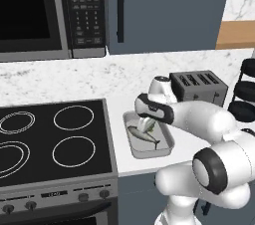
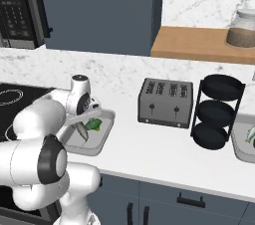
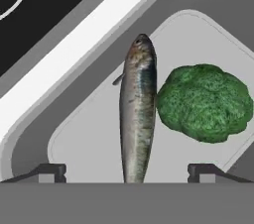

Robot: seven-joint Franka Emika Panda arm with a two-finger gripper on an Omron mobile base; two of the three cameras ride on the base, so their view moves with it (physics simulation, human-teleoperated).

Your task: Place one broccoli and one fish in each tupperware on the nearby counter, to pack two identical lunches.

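Tupperware [image 1: 169, 145] sits on the counter [image 1: 74, 77] just beside the stovetop [image 1: 50, 139]. A fish [image 3: 137, 114] and a broccoli [image 3: 204, 102] lie side by side on its floor, touching. The gripper [image 3: 126, 173] hangs over the tray with its fingertips [image 3: 49, 172] spread wide — one on each side of the fish's tail end, neither touching it, nothing held. A toaster [image 2: 165, 102] stands further along the counter, with a black tiered rack [image 2: 218, 112] beside it.

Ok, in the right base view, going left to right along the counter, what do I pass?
stovetop → tupperware holding the broccoli and fish → toaster → black three-tier rack → second tupperware at the right edge.
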